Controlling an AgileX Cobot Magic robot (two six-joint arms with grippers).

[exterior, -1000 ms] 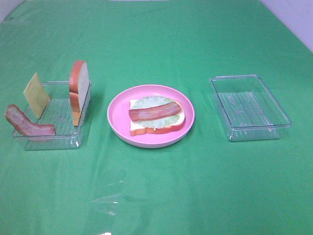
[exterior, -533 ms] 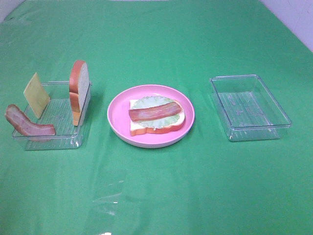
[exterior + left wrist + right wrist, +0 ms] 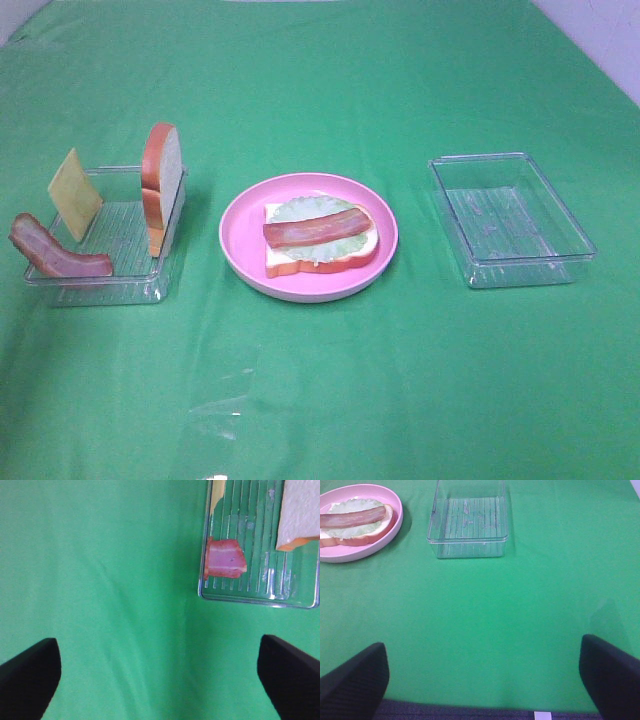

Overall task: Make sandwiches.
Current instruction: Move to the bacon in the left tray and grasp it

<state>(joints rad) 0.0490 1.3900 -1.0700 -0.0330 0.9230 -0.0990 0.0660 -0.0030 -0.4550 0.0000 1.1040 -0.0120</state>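
Note:
On the pink plate (image 3: 240,232) lies a bread slice (image 3: 362,250) with lettuce (image 3: 300,211) and a bacon strip (image 3: 315,227) on top; it also shows in the right wrist view (image 3: 355,517). The left clear tray (image 3: 105,292) holds a second bacon strip (image 3: 55,256), a leaning yellow cheese square (image 3: 74,193) and an upright bread slice (image 3: 162,185). In the left wrist view the bacon (image 3: 225,558) and bread (image 3: 301,514) lie in that tray. My left gripper (image 3: 160,680) is open over bare cloth beside the tray. My right gripper (image 3: 482,680) is open, well short of the empty tray. Neither arm shows in the exterior view.
An empty clear tray (image 3: 510,218) stands right of the plate, also in the right wrist view (image 3: 467,525). A green cloth (image 3: 320,380) covers the table. The table's near edge shows in the right wrist view (image 3: 470,712).
The bacon strip in the left tray has shifted very slightly. Nothing else has visibly moved.

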